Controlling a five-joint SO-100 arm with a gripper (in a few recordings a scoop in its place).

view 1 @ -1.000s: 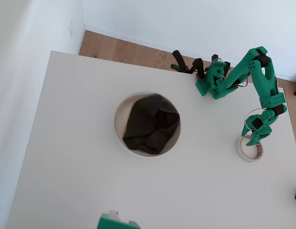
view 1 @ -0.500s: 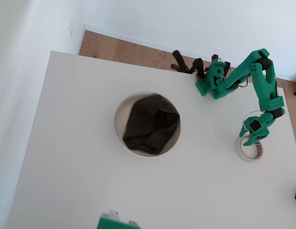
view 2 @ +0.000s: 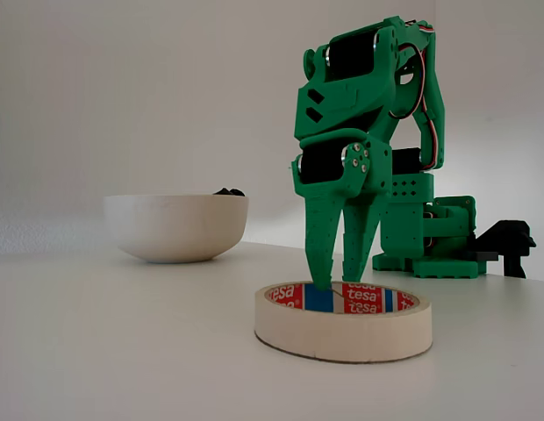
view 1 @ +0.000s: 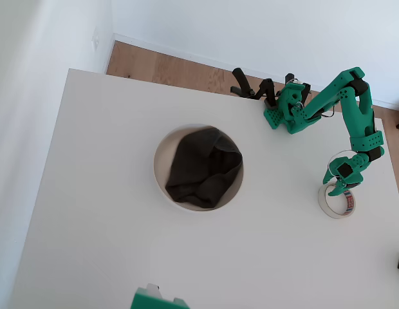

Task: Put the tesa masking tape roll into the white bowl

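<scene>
Lowering over the last second, the end effector point(view 2: 342, 276) now has its slightly parted fingertips astride the rim of the tesa masking tape roll point(view 2: 344, 321), gripping nothing yet. The roll lies flat on the table point(view 1: 109, 212), well apart from the white bowl point(view 1: 159, 168); I judge a grasp is near.

From overhead we look straight down on the whole tabletop point(view 1: 109, 212). Our fixed view sits low at tabletop point(view 2: 123, 351) height, close to the tape roll point(view 2: 343, 320), facing the arm. Both share roll point(view 1: 336, 201), bowl point(view 1: 162, 151) and arm.
</scene>
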